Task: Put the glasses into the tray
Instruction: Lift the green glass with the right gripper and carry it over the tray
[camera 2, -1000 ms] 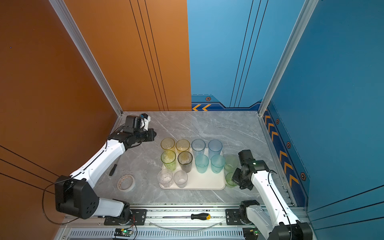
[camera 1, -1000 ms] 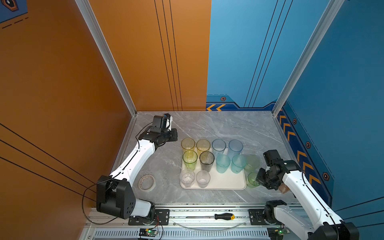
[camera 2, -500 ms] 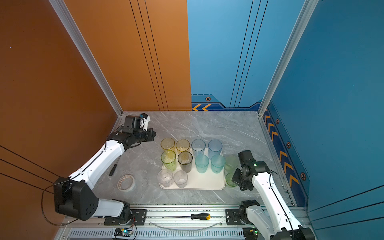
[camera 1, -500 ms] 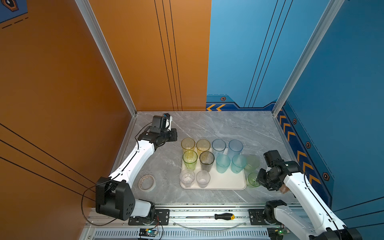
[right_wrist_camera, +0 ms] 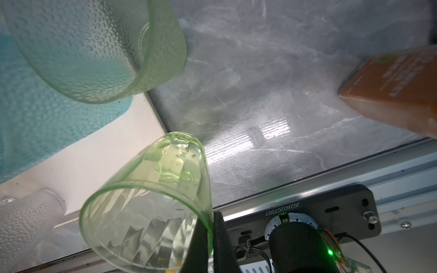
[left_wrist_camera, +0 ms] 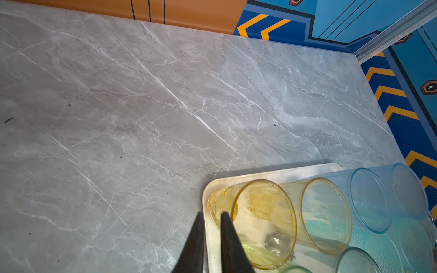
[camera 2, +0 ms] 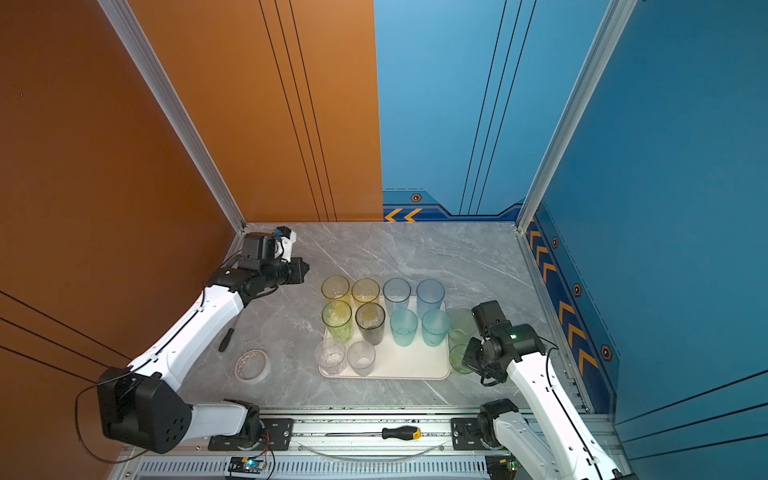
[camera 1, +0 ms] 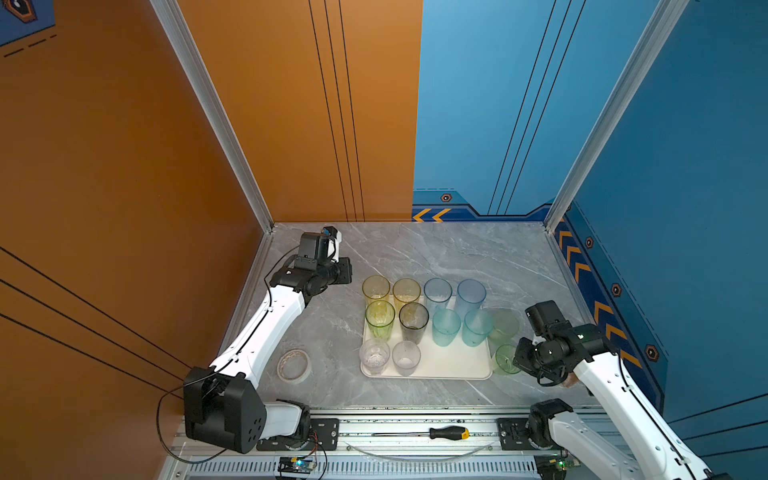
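While our right gripper (right_wrist_camera: 210,232) pinches the green glass's (right_wrist_camera: 151,201) rim at the tray's (camera 1: 453,365) lower right edge, we next must lift it inside; our left gripper (left_wrist_camera: 211,238) is nearly closed, empty.

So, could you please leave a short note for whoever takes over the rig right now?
Right claw: shut on the rim of the short green glass, beside the tray's right edge, not yet inside.
Left claw: nearly shut, holding nothing, at the tray's far left corner by a yellow glass.
Done: ten glasses stand in the tray.
Left: bring in the held green glass. The tall green glass stands at the tray's right rim; in or out is unclear.
Tape roll stays out.
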